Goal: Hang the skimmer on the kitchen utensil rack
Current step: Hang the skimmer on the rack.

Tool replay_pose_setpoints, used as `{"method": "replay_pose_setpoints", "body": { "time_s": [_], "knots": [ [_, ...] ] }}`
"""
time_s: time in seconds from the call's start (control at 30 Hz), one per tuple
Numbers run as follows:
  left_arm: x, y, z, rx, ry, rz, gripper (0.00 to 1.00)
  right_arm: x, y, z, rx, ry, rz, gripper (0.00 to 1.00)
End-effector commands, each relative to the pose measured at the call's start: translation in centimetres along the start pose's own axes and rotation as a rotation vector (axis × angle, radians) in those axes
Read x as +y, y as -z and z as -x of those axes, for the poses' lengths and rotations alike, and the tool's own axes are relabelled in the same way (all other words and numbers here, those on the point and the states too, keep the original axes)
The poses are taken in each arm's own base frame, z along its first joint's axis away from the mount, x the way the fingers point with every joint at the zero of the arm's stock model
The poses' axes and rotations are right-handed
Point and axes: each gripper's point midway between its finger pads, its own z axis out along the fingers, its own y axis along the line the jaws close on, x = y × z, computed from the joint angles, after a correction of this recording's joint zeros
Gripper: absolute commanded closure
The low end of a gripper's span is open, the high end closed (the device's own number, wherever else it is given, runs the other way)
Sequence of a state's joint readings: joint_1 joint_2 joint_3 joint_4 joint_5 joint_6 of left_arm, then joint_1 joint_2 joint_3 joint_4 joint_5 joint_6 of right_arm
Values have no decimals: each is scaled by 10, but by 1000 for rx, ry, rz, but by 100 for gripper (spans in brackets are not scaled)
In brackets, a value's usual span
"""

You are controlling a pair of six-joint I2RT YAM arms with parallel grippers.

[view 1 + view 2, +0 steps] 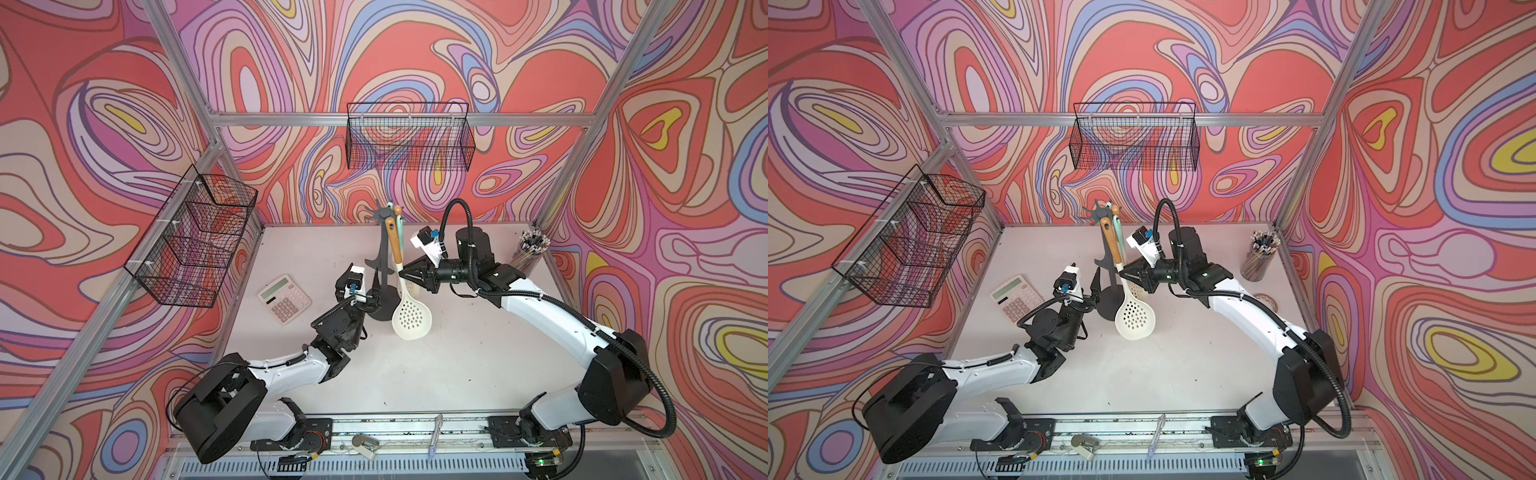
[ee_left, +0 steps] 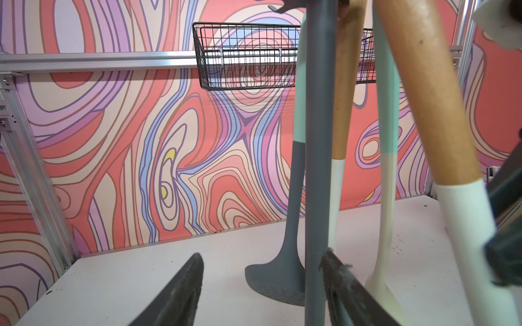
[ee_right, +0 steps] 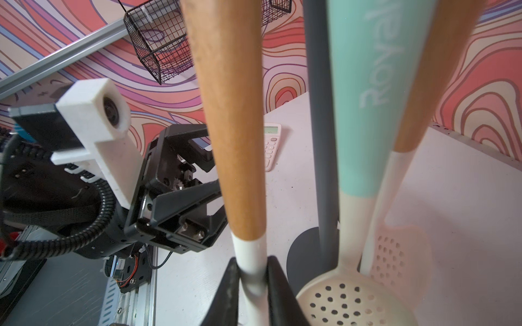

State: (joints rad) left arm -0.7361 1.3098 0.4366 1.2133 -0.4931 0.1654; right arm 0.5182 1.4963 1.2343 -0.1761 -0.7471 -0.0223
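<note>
Two jaws of the right gripper (image 1: 401, 273), just right of centre in a top view, clench the white neck of the cream perforated wooden-handled skimmer (image 1: 410, 319), its handle end at the hook crown of the dark grey pole-and-disc kitchen utensil rack (image 1: 386, 309), mid-frame. Releasing before it seats on a hook would drop it; the left gripper (image 2: 262, 255), open beside the pole, could tip the rack. Both arms reach inward from the lower corners.
</note>
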Motion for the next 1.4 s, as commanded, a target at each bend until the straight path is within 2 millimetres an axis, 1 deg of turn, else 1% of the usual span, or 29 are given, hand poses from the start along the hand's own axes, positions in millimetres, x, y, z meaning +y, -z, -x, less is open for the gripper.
{"method": "replay_pose_setpoints", "body": {
  "time_s": [0.0,0.07,0.43,0.63,0.73,0.83,0.9,1.0,1.07,1.13,1.2,1.27,1.37],
  "knots": [
    [6,2,8,-24,-8,23,31,-2,1,-2,0,-10,-8,78],
    [7,2,8,-24,-11,24,31,-2,1,0,-3,-8,-7,75],
    [9,2,9,-24,-25,37,31,-1,2,0,-1,-6,-7,74],
    [11,3,11,-27,-29,45,31,-2,7,6,-12,7,-37,74],
    [15,5,14,-26,-36,56,30,-6,13,6,-10,14,-90,74],
    [20,8,18,-24,-52,73,30,-21,23,5,-7,10,-212,77],
    [26,10,20,-14,-62,89,28,-37,34,3,-25,-8,-301,80],
    [39,14,22,2,-58,116,26,-58,59,5,-112,-38,-427,81],
    [49,17,20,10,-46,133,23,-73,79,6,-171,-56,-523,80],
    [65,18,15,38,-29,163,21,-89,98,3,-221,-77,-628,78],
    [85,20,7,67,4,200,20,-106,118,-1,-267,-105,-722,74],
    [101,22,2,82,12,234,19,-124,134,-7,-300,-134,-804,68],
    [116,22,-7,117,-43,286,17,-150,149,-22,-297,-166,-949,63]
  ]
}}
